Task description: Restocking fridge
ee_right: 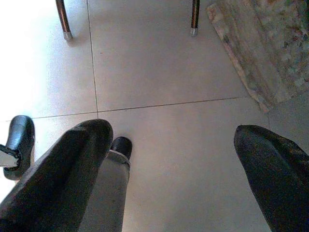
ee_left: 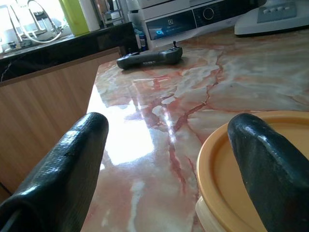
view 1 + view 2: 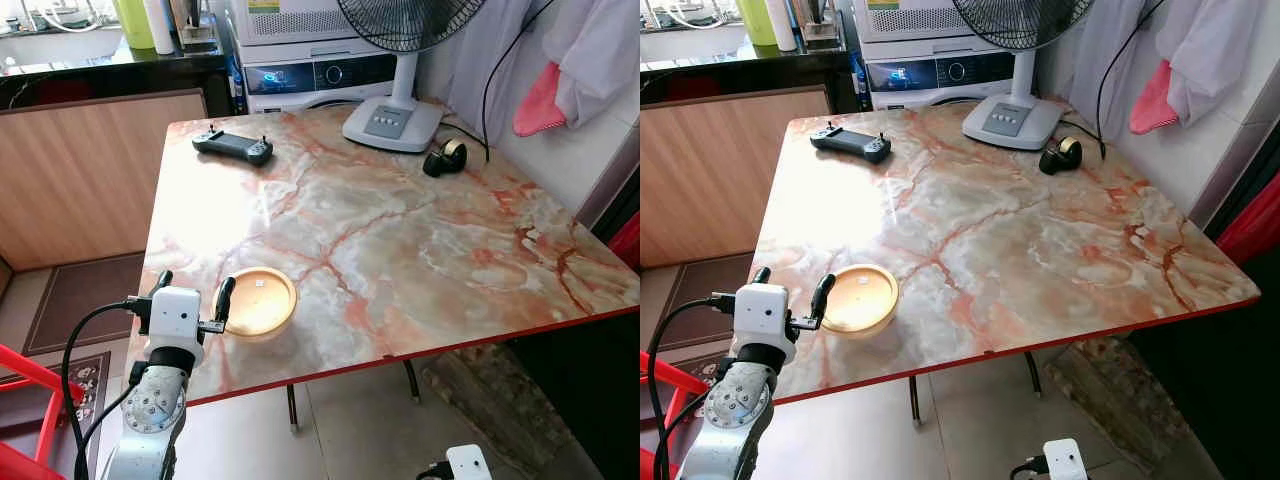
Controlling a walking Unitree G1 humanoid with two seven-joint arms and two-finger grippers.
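Note:
A round, shallow container with an orange-yellow lid (image 3: pixel 262 300) sits on the marble table (image 3: pixel 400 240) near its front left edge. My left gripper (image 3: pixel 193 290) is open and level with the table top, just left of the container. One black finger (image 3: pixel 225 297) stands at the lid's left rim; the other is out over the table's left edge. In the left wrist view the lid (image 2: pixel 215 164) lies partly behind one finger (image 2: pixel 265 164), and bare table shows in the gap. My right gripper (image 1: pixel 174 169) hangs open over the tiled floor.
At the table's far side lie a dark handheld controller (image 3: pixel 232 146), a white fan base (image 3: pixel 392 122) and a black tape roll (image 3: pixel 445 157). A red frame (image 3: pixel 30 400) stands at my left. A rug (image 1: pixel 270 48) and table legs (image 1: pixel 194 17) are below.

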